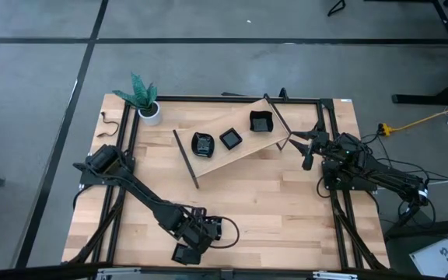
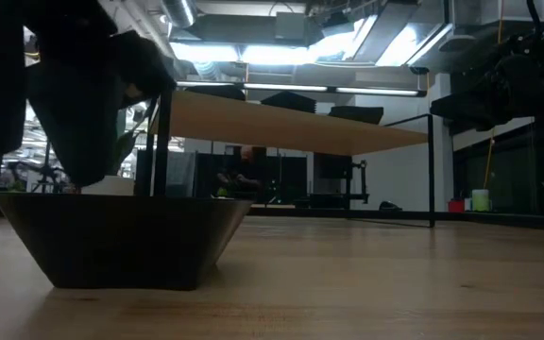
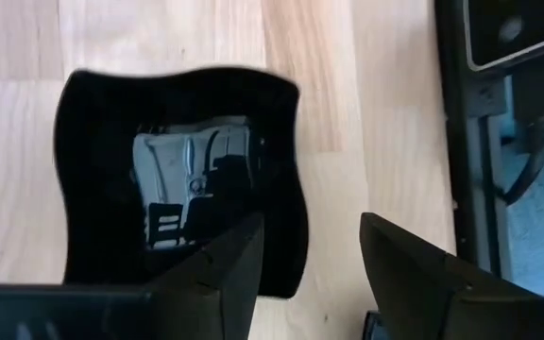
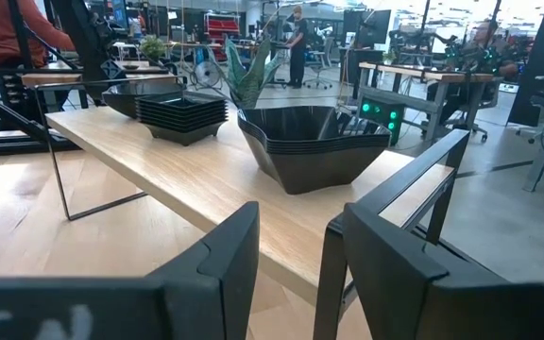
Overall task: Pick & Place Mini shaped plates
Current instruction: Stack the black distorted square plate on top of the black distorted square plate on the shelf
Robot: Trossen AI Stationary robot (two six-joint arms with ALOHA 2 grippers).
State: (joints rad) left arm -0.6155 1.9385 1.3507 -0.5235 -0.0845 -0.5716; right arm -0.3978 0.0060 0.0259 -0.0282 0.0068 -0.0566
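A: Left gripper point(image 3: 305, 274)?
B: Jaws spread, over black plate point(image 3: 173, 170) lying on tabletop point(image 1: 286, 210) near front edge.
A: Right gripper point(image 4: 291, 264)?
B: Spread, empty, beside shelf point(image 1: 236, 152) stacks.

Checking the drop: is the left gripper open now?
Open. The left gripper fingers stand apart, and the plate rests on the table.

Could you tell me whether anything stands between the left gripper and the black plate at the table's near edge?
Nothing visible does. The left gripper is open directly over the black plate, which rests alone on bare table. The shelf with the other stacks stands farther back.
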